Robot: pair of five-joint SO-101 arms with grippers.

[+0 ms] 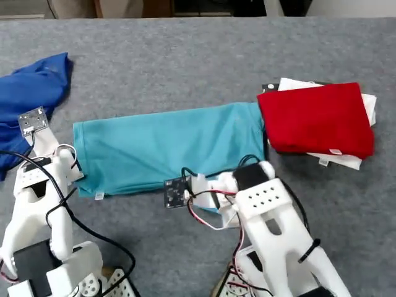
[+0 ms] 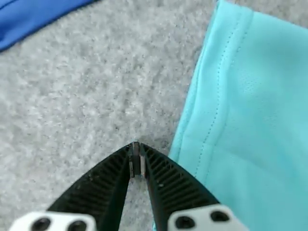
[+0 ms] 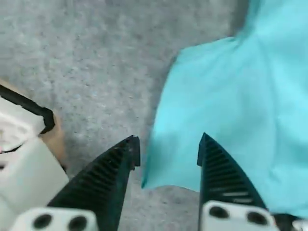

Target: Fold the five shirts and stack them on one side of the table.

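The teal shirt (image 1: 167,148) lay folded into a long band across the middle of the grey table (image 1: 185,49), one end near the left arm and the other just beside the stack at the right, where a folded red shirt (image 1: 315,117) sat on a white shirt (image 1: 349,159). A crumpled blue shirt (image 1: 31,93) waited at the far left.

The left gripper (image 2: 136,161) had its jaws pressed together on nothing, its tips down by the bare table just beside the teal hem. The right gripper (image 3: 166,154) had its jaws spread on either side of a loose corner along the band's near edge. Whether its tips touched the cloth was hard to tell from that angle.

The main risk was a lopsided fold: if the right jaws closed and lifted while the left held no cloth, one end would rise alone and the band would twist or drag across the table. The right jaws might also catch only the top layer, so the earlier folds would peel open. The right arm's wires lay over the near hem and could snag it. A careless swing toward the right could nudge the red shirt off its stack
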